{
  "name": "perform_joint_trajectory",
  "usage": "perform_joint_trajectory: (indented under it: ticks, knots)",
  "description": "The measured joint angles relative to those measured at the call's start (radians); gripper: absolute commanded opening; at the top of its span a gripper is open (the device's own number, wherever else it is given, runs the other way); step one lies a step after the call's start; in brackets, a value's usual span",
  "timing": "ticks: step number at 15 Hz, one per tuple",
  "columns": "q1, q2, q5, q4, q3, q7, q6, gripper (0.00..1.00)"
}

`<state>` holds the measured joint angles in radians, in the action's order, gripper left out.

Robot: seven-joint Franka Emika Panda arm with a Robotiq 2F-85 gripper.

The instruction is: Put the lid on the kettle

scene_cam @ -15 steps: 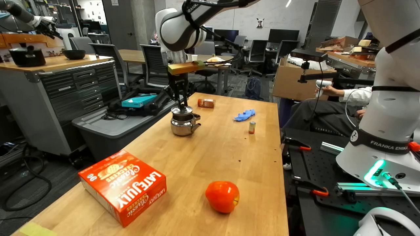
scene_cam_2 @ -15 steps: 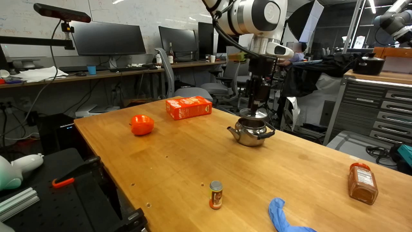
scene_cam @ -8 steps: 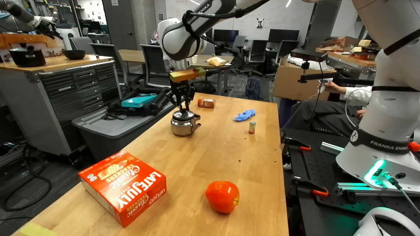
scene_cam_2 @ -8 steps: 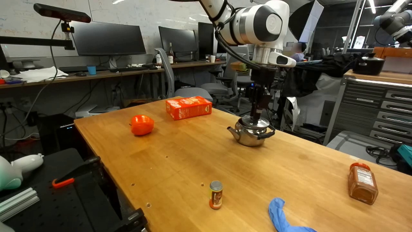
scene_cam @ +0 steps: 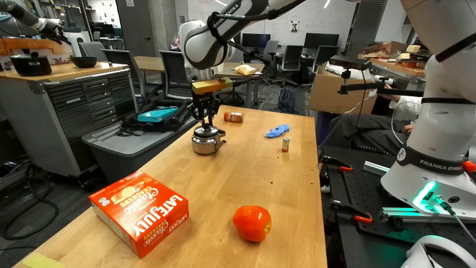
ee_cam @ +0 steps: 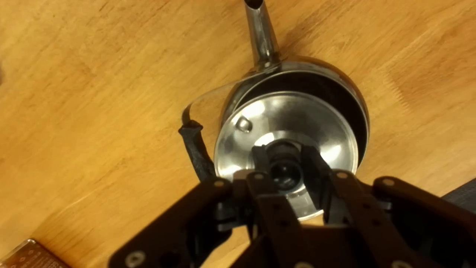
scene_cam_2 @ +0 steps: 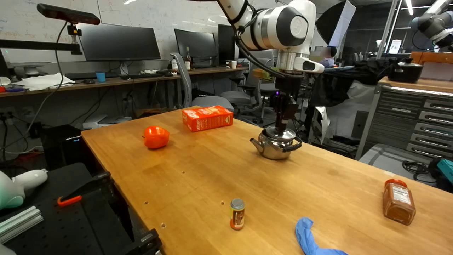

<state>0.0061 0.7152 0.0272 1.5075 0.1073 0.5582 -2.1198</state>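
The kettle, a small silver pot with a spout and a black side handle, stands upright on the table in both exterior views. My gripper points down and is shut on the black knob of the lid, one finger on each side. The lid sits at the kettle's mouth in both exterior views. In the wrist view the lid looks off-centre, with a dark crescent of the kettle's opening showing on the spout side. I cannot tell whether the rim is seated.
An orange cracker box and an orange-red ball-like item are on the table. A small can, a blue glove and a spice jar lie on another part. A grey bin stands beside the table edge near the kettle.
My gripper has lowered the lid from above the kettle down to its mouth. In the last half second the kettle has shifted slightly, with the lid still held.
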Motion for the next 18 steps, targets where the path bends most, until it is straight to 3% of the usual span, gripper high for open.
perform_joint_trajectory:
  ticks: [8, 18]
  knots:
    - [0.032, -0.115, -0.007, 0.179, 0.001, -0.012, -0.180, 0.08]
    - [0.036, -0.193, -0.005, 0.293, 0.001, -0.031, -0.238, 0.07]
